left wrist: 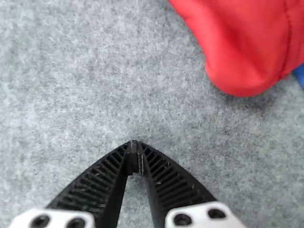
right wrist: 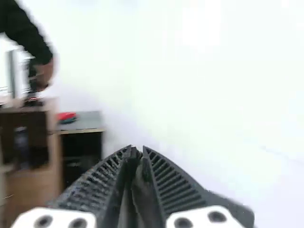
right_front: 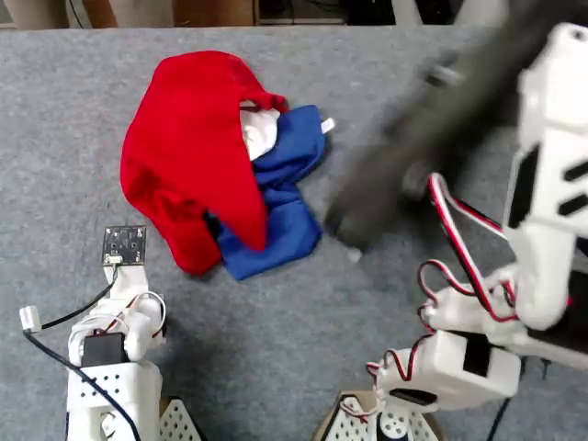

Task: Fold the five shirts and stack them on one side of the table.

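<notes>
My left gripper, closed on nothing, sat beside the red shirt. My right gripper, closed on the dark grey shirt, was high, swinging it through the air.

High view: bright, even light from overhead, no hard shadows. Thin soft shadow under the red shirt edge on the table. Shirt held by the right arm smeared into a dark grey streak by motion blur; the arm's white housing nr blown out.

Left wrist view: diffuse light, faint shadow rim by the shirt fold. No glare, and the ribs on the left gripper are legible.

Right wrist view: white wall overexposed, washes out most of the frame. Wooden shelf side dim & blurred. Right gripper soft-edged.
</notes>
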Available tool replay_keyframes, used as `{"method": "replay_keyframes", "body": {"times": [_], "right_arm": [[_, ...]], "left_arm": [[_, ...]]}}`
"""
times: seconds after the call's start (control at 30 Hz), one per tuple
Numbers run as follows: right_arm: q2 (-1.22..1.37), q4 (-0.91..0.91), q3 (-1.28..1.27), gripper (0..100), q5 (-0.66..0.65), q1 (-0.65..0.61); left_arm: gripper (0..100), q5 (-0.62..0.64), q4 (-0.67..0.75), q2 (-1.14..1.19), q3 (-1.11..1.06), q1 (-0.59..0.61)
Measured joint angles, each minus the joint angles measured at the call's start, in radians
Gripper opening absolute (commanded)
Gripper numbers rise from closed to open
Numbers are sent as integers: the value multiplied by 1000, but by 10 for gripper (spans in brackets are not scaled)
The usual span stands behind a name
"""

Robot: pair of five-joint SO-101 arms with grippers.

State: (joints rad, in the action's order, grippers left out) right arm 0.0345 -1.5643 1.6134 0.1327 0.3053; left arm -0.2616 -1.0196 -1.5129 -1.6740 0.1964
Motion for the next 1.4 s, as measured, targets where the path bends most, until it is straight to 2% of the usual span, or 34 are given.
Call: {"method": "replay_keyframes", "body": {"times": [0.17, 0.37, 0.5, 0.57, 0.67, 0.73, 0.87, 1.1, 1.2, 1.4], "right_arm": [[20, -195, 0, 1, 0, 46], [89, -209, -135, 1, 0, 140], [98, -209, -384, 1, 0, 152], [98, -209, -551, 1, 0, 153], [97, -209, -839, 1, 0, 153], [84, -190, -1051, 1, 0, 146], [60, -5, -1470, 1, 0, 106], [57, 531, -2076, 1, -28, -5], [23, 709, -2222, 1, -28, -51], [-25, 763, -2289, 2, -28, -61]], "left_arm": [[18, 0, 0, 0, 0, 0], [18, 0, -2, 0, 71, 0], [20, 0, -2, 3, 224, -3], [69, 21, 0, 11, 322, -26], [192, 127, 0, 58, 460, -83], [214, 224, 0, 132, 540, -124], [219, 345, -29, 376, 717, -193], [248, 367, -89, 953, 1099, -261], [263, 367, -89, 1171, 1258, -261], [264, 367, -118, 1513, 1544, -282]]}}
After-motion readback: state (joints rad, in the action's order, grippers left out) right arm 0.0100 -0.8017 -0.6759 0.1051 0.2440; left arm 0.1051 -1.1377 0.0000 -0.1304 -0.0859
